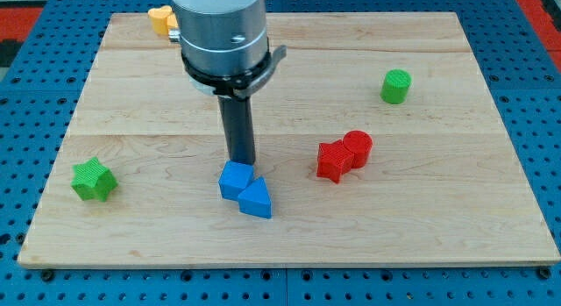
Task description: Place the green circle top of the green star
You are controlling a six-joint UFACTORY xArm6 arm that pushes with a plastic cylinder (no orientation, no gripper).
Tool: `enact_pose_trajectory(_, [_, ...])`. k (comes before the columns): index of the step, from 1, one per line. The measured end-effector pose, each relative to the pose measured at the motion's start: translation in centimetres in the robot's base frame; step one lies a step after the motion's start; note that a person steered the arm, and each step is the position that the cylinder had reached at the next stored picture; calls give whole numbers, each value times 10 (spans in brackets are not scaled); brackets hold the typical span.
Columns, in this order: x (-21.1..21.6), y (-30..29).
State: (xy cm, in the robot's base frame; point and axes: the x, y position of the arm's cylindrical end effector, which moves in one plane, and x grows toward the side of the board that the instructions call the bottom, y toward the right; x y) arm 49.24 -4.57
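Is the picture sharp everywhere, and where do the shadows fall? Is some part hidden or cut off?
Camera view: lighting is even and soft, with only faint shadows under the blocks; the green circle and green star are sharp; my tip stands just above the blue blocks; the arm's grey body is cut off at the view's top and partly hides the orange block.
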Motion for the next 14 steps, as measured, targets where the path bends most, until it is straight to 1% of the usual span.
enact_pose_trajectory(1, [-17, -11])
enact_pose_trajectory(2, [-51, -17])
enact_pose_trajectory(3, [-92, 34])
enact_pose_trajectory(4, [-97, 115])
enact_pose_trajectory(6, [-97, 247])
enact_pose_trajectory(7, [-106, 247])
enact_pose_trajectory(8, [-118, 196])
enact_pose_trajectory(9, [-146, 171])
enact_pose_trajectory(10, [-186, 198])
enact_pose_trajectory(11, [-200, 172])
enact_pose_trajectory(13, [-129, 49])
enact_pose_trajectory(14, [-115, 14])
